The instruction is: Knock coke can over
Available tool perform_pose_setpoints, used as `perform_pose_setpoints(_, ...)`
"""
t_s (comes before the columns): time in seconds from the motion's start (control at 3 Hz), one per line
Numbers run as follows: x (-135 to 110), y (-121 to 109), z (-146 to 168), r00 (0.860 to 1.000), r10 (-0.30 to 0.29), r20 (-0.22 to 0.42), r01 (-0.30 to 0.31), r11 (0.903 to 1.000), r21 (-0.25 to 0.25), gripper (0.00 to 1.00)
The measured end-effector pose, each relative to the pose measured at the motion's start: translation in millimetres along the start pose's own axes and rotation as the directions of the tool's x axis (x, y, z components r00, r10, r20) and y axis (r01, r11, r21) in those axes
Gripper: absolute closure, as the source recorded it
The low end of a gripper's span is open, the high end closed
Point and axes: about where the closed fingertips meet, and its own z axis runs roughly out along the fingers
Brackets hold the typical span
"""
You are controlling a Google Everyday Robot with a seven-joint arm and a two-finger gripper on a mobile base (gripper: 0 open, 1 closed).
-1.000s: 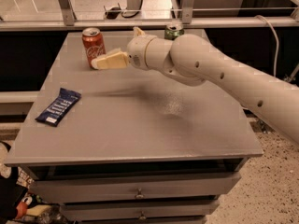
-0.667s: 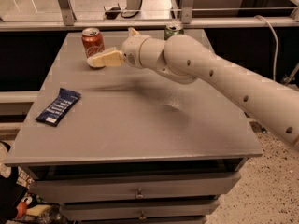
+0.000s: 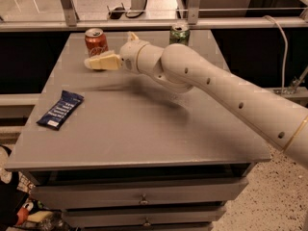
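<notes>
The coke can (image 3: 95, 41) is red with white script and a silver top. It stands upright at the far left of the grey table (image 3: 144, 129). My gripper (image 3: 109, 49) is just right of and in front of the can, low over the table. It is open and empty. One cream finger (image 3: 103, 62) points left and reaches across the can's lower part. The other finger (image 3: 132, 35) sticks up behind the wrist. I cannot tell whether the lower finger touches the can.
A green drink can (image 3: 179, 33) stands at the table's far edge, right of my wrist. A dark blue snack packet (image 3: 60, 109) lies flat near the left edge. My white arm (image 3: 231, 95) crosses the table from the right. A rail (image 3: 154, 25) runs behind the table.
My gripper has moved a little to the left and down, closer to the coke can. The can still stands upright in the same spot.
</notes>
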Motion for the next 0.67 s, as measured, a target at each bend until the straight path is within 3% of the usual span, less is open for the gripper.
perform_pose_setpoints(0.67,-2.2,10.4,21.6,0.999,0.004,0.033,-0.004,1.0000,-0.002,0.00)
